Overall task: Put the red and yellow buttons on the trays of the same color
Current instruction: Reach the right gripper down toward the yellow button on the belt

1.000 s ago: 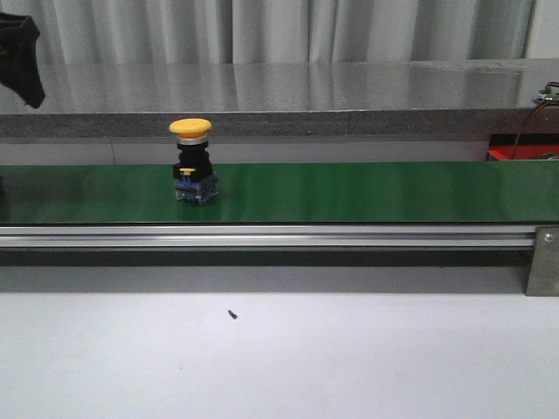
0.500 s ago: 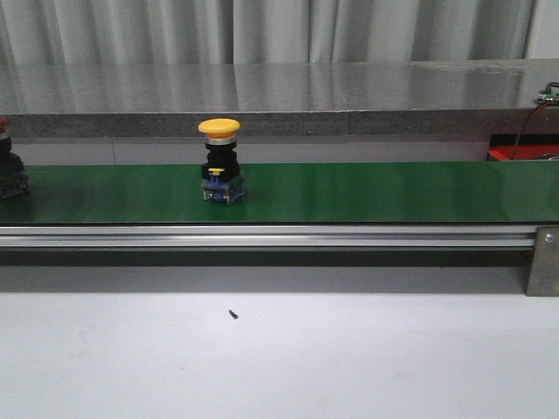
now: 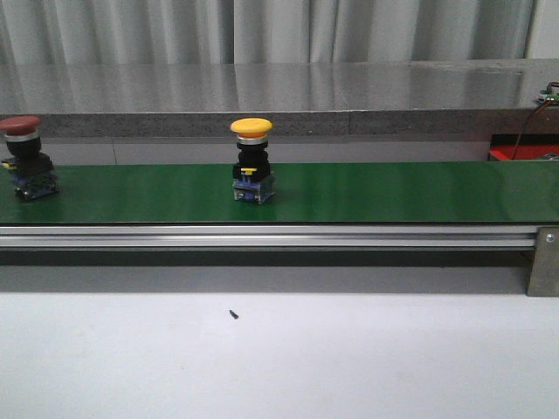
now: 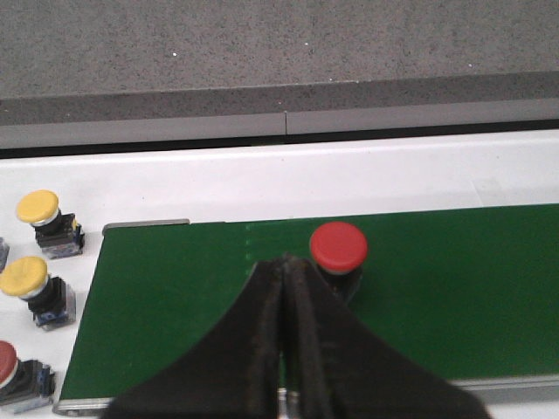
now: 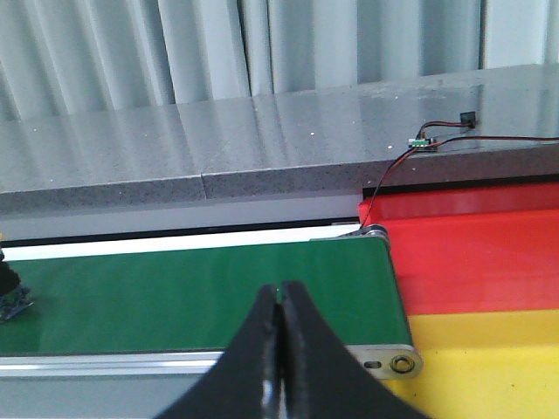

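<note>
The white tabletop (image 3: 279,358) fills the near half of the front view, and a long green conveyor belt (image 3: 393,192) crosses the whole width above it, edged along its near side by a silver rail (image 3: 262,236). Behind the belt runs a grey stone ledge (image 3: 349,96) with pale curtains (image 3: 349,30) beyond.

In the right wrist view, the red tray (image 5: 476,253) sits just past the belt's end, with the yellow tray (image 5: 489,358) touching it on the side nearer the camera. A thin red-and-black cable (image 5: 454,144) lies on the ledge above them.

On the belt in the front view, the yellow button (image 3: 251,161) stands upright at about 11 o'clock from the picture's centre, and the red button (image 3: 24,157) stands upright at 9 o'clock, close to the frame's edge. They are well apart.

The left wrist view shows the red button beside the left tool (image 4: 284,266), whose two dark fingers are pressed together with nothing between them. Off the belt's end lie two more yellow buttons (image 4: 39,214) and another red one (image 4: 13,371), partly cut off.

The right tool (image 5: 281,297) is likewise closed and empty, above the belt.

A small dark speck (image 3: 232,313) lies on the tabletop.
</note>
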`<state>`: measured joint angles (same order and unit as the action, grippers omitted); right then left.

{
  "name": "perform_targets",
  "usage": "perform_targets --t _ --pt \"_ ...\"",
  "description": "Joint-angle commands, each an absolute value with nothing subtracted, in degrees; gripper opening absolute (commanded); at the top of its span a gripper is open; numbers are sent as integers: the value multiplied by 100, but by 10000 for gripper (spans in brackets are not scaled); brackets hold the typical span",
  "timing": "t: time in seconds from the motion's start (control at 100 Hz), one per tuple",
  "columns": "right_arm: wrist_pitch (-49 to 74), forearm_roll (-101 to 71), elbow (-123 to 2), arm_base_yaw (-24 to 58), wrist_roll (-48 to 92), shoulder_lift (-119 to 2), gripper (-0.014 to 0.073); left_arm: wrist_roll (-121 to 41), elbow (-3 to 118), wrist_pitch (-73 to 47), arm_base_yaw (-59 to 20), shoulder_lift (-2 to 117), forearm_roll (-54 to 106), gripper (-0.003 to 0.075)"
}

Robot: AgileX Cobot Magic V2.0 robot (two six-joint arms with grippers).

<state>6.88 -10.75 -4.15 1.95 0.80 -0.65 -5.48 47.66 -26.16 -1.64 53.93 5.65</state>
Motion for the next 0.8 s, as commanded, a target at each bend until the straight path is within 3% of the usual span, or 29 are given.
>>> perform_targets --t 0.0,0.37,0.65,0.73,0.79 --pt "899 -1141 -1061 199 98 -581 -68 -551 4459 -2103 -197 4825 584 -19" --pt "3825 -1133 -3941 199 102 -3808 -67 -551 3429 -2103 -197 3482 584 -19" --pt "4260 -1140 -4728 199 102 -5569 -61 -551 3386 -2208 -197 3398 584 -19" --pt "4398 -1236 -4728 199 188 -5894 -4 -551 3386 -2222 -197 3398 584 -19" --pt "4480 -1409 -4728 199 266 -6057 86 -551 3386 -2250 -197 3398 584 -20"
